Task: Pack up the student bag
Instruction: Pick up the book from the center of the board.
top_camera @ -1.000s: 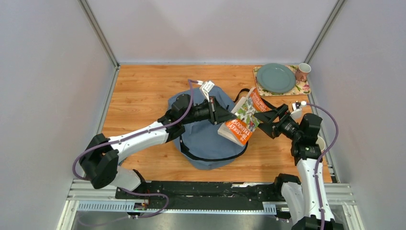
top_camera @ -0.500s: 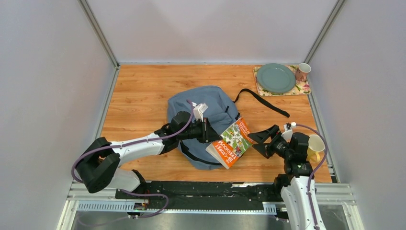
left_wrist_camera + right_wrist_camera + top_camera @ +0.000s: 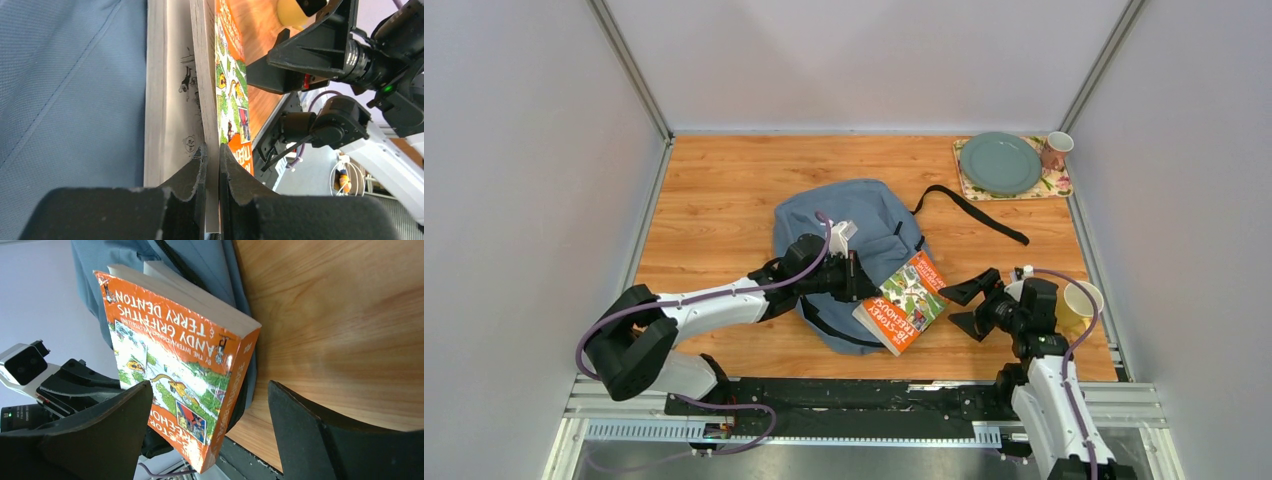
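The grey-blue student bag (image 3: pixel 854 222) lies flat mid-table, black straps (image 3: pixel 972 211) trailing right. My left gripper (image 3: pixel 861 279) is shut on the front part of an orange paperback book (image 3: pixel 904 301), which is held over the bag's near right corner. In the left wrist view the jaws pinch the cover and some pages (image 3: pixel 212 165), the bag fabric (image 3: pixel 65 90) to the left. My right gripper (image 3: pixel 967 306) is open and empty, just right of the book. In the right wrist view the book (image 3: pixel 175 360) sits ahead between the spread fingers, untouched.
A green plate (image 3: pixel 1000 163) on a floral mat (image 3: pixel 1058 185) and a pink mug (image 3: pixel 1056 150) stand at the far right corner. A yellow cup (image 3: pixel 1079 302) sits by the right arm. Walls close in on three sides.
My left gripper has carried the book down and toward the near edge of the bag. My right gripper stayed open and pulled back to the right and nearer.
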